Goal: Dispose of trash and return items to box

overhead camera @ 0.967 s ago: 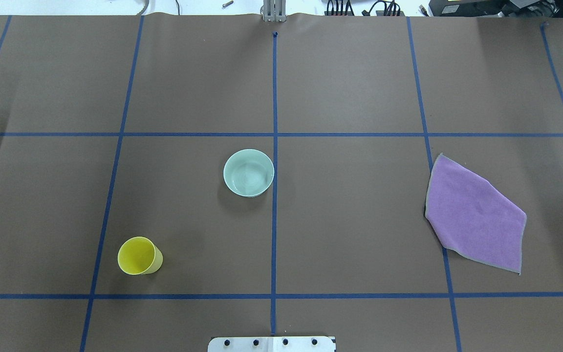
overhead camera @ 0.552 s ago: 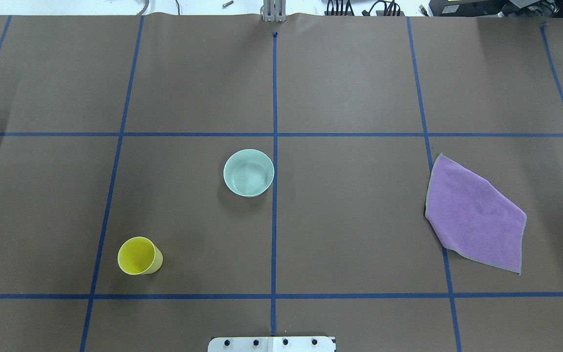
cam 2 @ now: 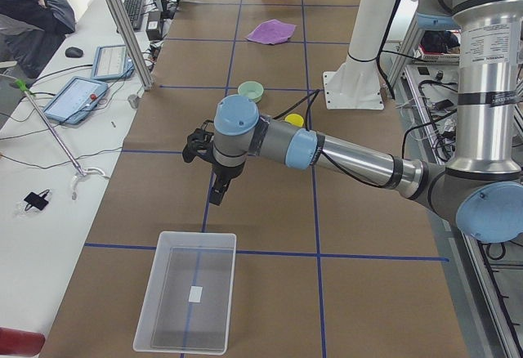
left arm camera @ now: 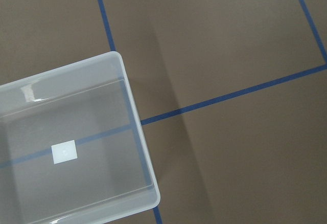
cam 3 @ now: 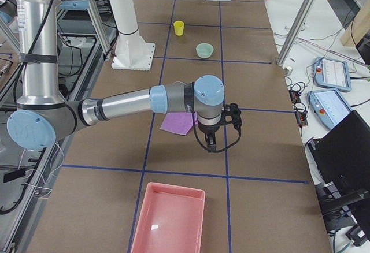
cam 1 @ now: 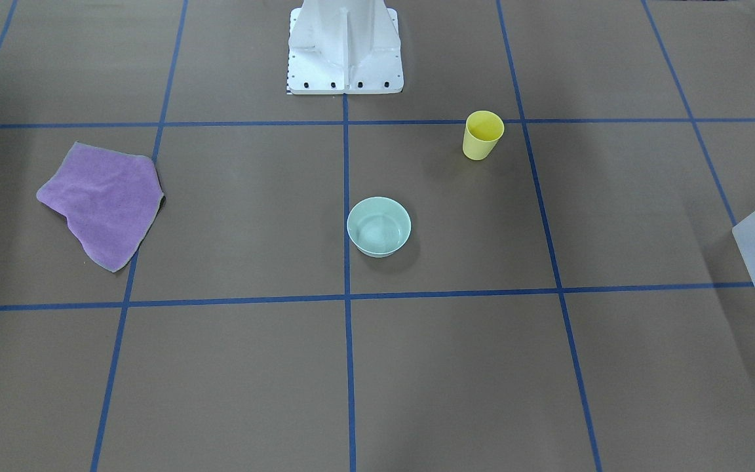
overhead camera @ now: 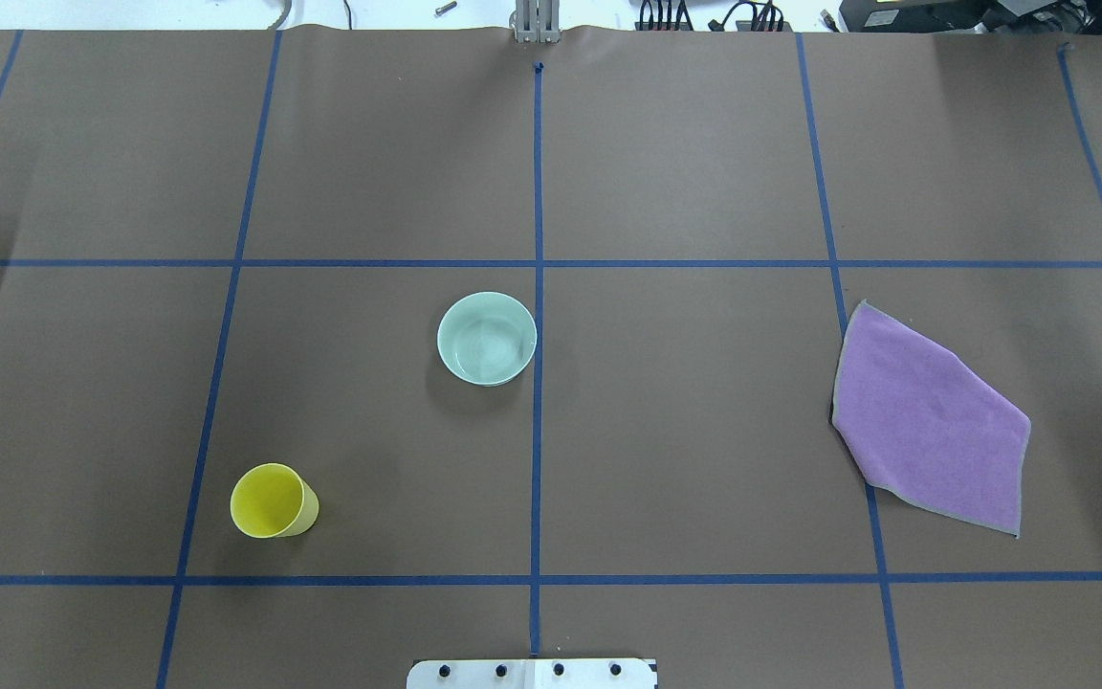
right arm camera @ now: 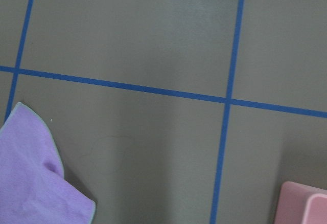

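Unmoved, bowl (overhead camera: 487, 338) and cup (overhead camera: 273, 500) stand upright, well outside the box (cam 2: 149, 305).

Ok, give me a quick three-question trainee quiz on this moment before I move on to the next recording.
1. True or false: the yellow cup is inside the translucent bin.
2. On which arm's side of the table does the purple cloth lie? A) left B) right
3. Fill in: the mint-green bowl stands with its opening facing ___.
Key: 1 false; 2 B; 3 up.
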`<action>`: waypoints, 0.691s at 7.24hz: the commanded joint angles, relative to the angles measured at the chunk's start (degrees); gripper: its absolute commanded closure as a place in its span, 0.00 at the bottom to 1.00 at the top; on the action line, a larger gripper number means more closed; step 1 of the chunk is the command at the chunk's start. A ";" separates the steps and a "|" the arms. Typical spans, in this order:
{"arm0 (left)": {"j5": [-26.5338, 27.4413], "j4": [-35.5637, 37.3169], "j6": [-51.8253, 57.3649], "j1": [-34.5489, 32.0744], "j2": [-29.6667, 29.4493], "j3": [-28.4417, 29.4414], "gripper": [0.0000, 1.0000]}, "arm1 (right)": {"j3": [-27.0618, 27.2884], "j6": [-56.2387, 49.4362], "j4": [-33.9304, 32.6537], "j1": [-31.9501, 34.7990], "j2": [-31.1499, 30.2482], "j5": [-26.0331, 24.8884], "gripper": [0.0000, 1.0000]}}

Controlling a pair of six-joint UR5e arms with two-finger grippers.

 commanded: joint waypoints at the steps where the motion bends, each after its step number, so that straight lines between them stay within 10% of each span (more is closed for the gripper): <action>1: -0.95 -0.96 -3.00 1.24 -0.29 -1.06 0.01 | -0.42 16.58 12.72 -11.30 0.02 -2.71 0.00; 5: -0.52 -0.87 -3.00 1.24 -0.46 -1.51 0.01 | -3.75 18.42 27.37 -30.40 1.07 -7.39 0.07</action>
